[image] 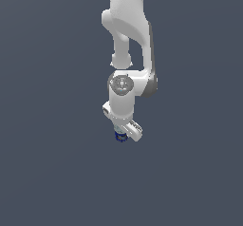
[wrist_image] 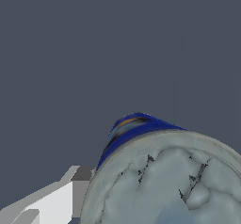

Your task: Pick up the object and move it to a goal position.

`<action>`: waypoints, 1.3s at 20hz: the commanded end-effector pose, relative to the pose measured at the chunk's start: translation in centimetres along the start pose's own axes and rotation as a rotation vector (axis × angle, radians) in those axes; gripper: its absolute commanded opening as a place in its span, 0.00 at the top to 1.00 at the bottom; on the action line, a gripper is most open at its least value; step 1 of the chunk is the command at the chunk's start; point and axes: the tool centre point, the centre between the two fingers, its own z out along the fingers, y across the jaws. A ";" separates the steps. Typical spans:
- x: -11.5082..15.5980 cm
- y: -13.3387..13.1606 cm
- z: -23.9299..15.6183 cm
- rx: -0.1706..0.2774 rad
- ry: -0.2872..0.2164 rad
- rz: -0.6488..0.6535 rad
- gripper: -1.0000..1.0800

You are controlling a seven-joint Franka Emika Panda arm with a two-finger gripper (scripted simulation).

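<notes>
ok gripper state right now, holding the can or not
gripper: at the can, one finger beside its rim; open or gripping cannot be told.

The arm [image: 127,54] was glossy white with rounded links. Dark grey bands marked its joints. A round grey cap [image: 120,83] sat on one joint.

This is no real room but a simulated scene: flat, even slate-grey fills both views with no walls, furniture or floor edge. The white robot arm [image: 127,54] looks smooth and computer-drawn, as in a bare test space.
</notes>
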 end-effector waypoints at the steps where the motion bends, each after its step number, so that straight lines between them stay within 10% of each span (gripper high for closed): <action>1: 0.1 0.0 0.0 0.000 0.001 0.000 1.00; 14: 0.0 3.1 -1.7 0.000 0.000 0.000 1.00; 26: 0.1 13.4 -7.4 0.002 -0.002 0.000 1.00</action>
